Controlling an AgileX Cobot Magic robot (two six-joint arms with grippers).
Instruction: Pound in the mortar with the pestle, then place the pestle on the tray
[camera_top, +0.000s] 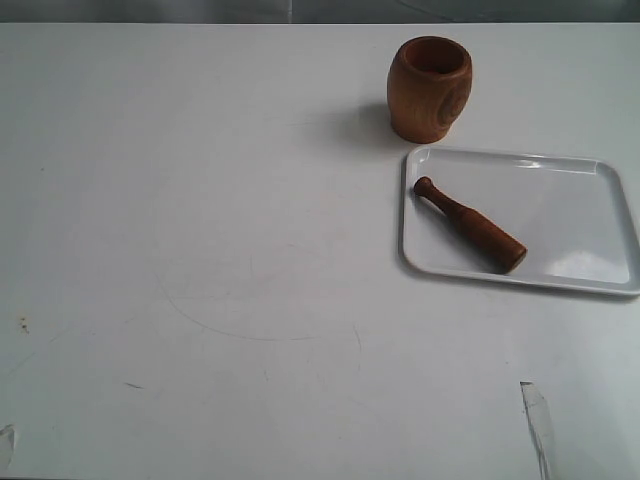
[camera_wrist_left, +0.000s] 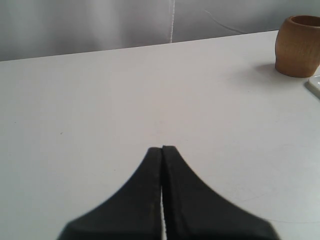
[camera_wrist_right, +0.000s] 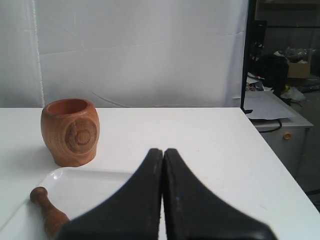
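Observation:
The light brown wooden mortar (camera_top: 430, 88) stands upright at the back right of the table, just behind the white tray (camera_top: 590, 215). On the tray lies the reddish-brown pestle (camera_top: 470, 224), slanted, its small knob toward the mortar. No arm shows in the exterior view. In the left wrist view my left gripper (camera_wrist_left: 162, 148) is shut and empty over bare table, with the mortar (camera_wrist_left: 298, 46) far off. My right gripper (camera_wrist_right: 163, 150) is shut and empty too, short of the tray (camera_wrist_right: 95, 187); the mortar (camera_wrist_right: 70, 131) and the pestle's knob end (camera_wrist_right: 46, 210) lie beyond it.
The white tabletop (camera_top: 200, 250) stretches wide to the left and front. A grey curtain (camera_wrist_right: 140, 50) hangs behind the table. Past the table's far side stands a cluttered side desk (camera_wrist_right: 280, 107) and a dark post (camera_wrist_right: 248, 55).

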